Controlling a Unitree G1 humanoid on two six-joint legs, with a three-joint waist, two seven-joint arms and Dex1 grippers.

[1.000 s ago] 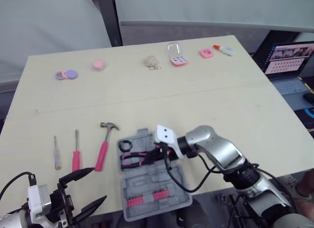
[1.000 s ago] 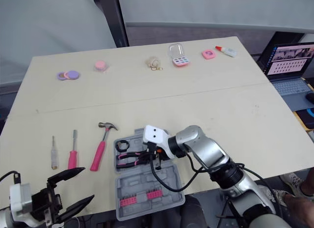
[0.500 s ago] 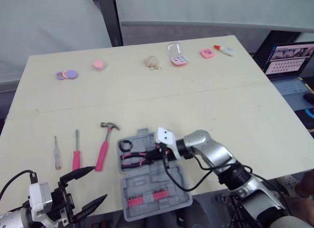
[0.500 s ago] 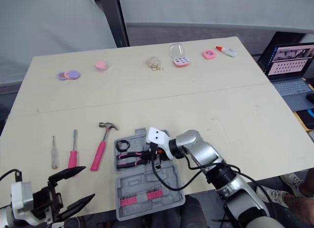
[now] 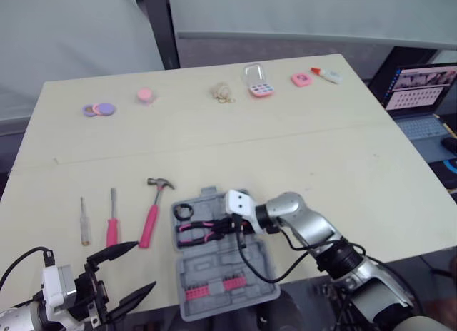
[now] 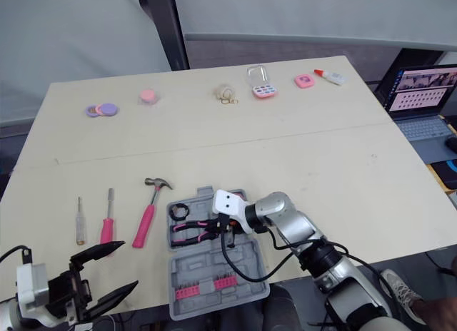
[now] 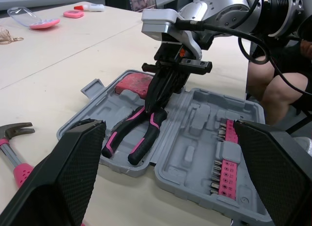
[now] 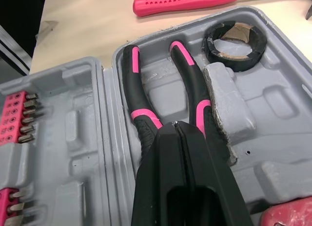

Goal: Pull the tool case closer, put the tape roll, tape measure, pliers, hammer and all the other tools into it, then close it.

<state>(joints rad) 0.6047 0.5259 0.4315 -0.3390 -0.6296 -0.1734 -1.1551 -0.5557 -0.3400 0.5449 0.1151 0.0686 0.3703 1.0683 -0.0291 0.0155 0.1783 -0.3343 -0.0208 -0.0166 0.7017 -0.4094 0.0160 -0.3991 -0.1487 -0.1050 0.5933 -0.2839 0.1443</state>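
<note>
The grey tool case (image 5: pixel 235 263) lies open at the table's front edge. In it are the black-and-pink pliers (image 5: pixel 194 231), a black tape roll (image 5: pixel 183 211) and a red block (image 7: pixel 134 82) in the far corner; its lid holds pink bit strips (image 5: pixel 213 287). My right gripper (image 8: pixel 176 124) is shut, its tips pressed down on the pliers' joint and hiding their head. To the left of the case lie a pink-handled hammer (image 5: pixel 152 215), a red screwdriver (image 5: pixel 111 227) and a small pale screwdriver (image 5: pixel 83 222). My left gripper (image 5: pixel 143 267) hangs open off the front left edge.
Along the table's far edge sit purple and pink discs (image 5: pixel 98 108), a pink round piece (image 5: pixel 145 95), rubber bands (image 5: pixel 223 93), a clear box with pink inside (image 5: pixel 257 80) and a glue tube (image 5: pixel 326 74). A laptop (image 5: pixel 421 88) stands to the right. A person's legs (image 7: pixel 278 89) are beside the case.
My right arm has sunk a little, with its elbow lower, while the gripper stays on the pliers in the case. The left gripper has not moved.
</note>
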